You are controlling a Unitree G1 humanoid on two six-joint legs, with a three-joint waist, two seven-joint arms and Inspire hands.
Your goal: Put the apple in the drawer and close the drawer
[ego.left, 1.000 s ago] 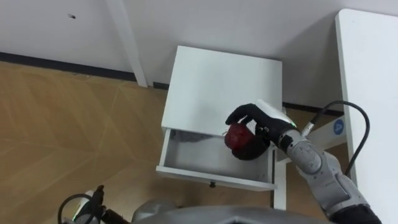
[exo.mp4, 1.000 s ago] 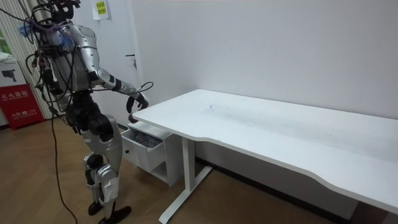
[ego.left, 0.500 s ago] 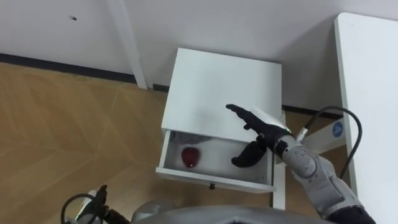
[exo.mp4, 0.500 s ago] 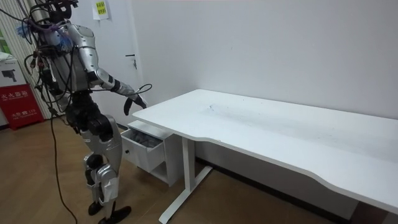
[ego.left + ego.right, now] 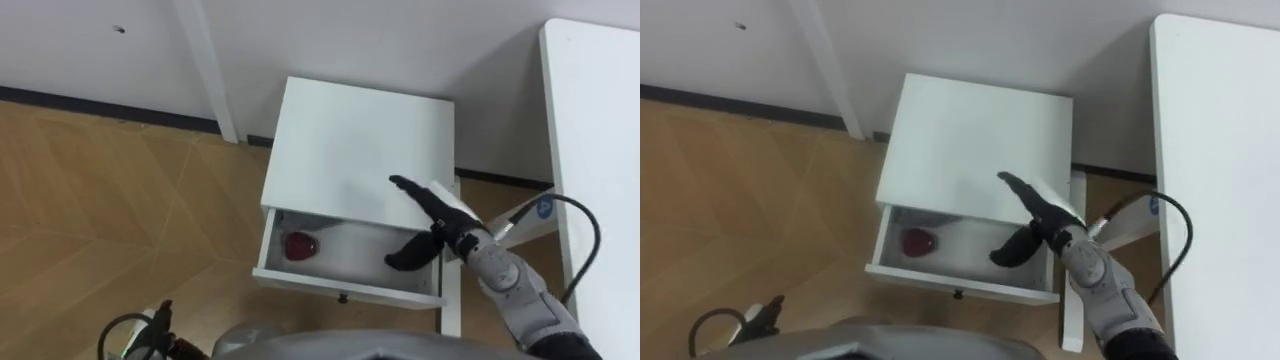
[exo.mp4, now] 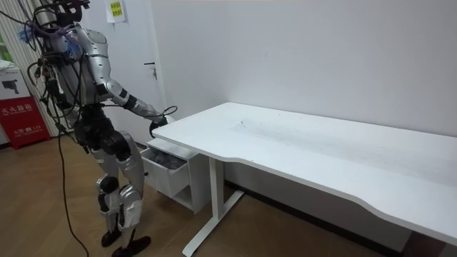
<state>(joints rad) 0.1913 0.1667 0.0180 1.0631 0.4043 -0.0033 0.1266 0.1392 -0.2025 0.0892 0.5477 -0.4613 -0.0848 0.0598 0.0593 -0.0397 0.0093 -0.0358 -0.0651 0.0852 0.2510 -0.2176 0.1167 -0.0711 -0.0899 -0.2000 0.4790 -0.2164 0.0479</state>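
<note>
Apple lies in the left part of the open drawer at the middle of the left eye view, under the white cabinet. The right hand hangs over the drawer's right end, fingers straight and spread, holding nothing. The left hand shows at the lower left edge, and its state cannot be told. In the room view the robot stands at the frame's left by the desk end, its right hand out above the open drawer.
</note>
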